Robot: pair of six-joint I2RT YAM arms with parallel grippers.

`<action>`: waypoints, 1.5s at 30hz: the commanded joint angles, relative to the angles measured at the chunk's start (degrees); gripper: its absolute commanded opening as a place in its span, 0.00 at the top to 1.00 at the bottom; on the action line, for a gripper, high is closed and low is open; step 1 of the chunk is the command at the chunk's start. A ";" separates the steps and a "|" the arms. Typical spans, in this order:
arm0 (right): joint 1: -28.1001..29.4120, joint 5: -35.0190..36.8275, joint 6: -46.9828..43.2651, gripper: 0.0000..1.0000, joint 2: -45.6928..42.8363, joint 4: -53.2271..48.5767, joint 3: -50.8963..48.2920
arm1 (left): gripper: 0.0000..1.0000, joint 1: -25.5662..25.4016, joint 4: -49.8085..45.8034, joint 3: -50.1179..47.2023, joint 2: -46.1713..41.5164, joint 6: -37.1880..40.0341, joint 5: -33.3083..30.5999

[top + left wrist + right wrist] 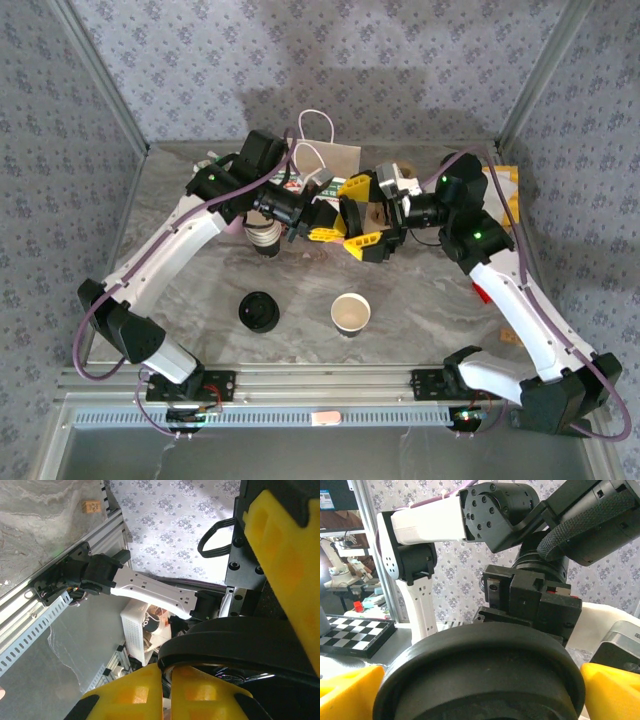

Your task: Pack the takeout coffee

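Left end effector (166,690) has its two yellow fingers (135,695) almost fully together, and they pinch the rim of a loose black cup lid. From the left wrist camera, the curved edge of the lid goes down into the narrow gap between these fingers.

Right end effector (480,692) faces it from the other side with its jaws as wide apart as they go. One yellow finger (347,692) stands on each side of the lid, and whether they touch it I cannot tell. There is no cup under the lid.

From the top camera, both end effectors meet over the middle of the tabletop (420,300), just in front of the brown paper bag (335,158), and the loose lid is between them.

A stack of lidless cups (263,238) stands beside the left arm. Nearer to the arm bases are a pile of black lids (260,311) and, well apart from it, one open paper cup (350,313).
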 commanded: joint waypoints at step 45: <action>-0.94 0.21 -0.33 0.10 -1.91 -2.23 0.29 | 0.91 -0.89 0.46 4.92 2.68 -0.62 2.21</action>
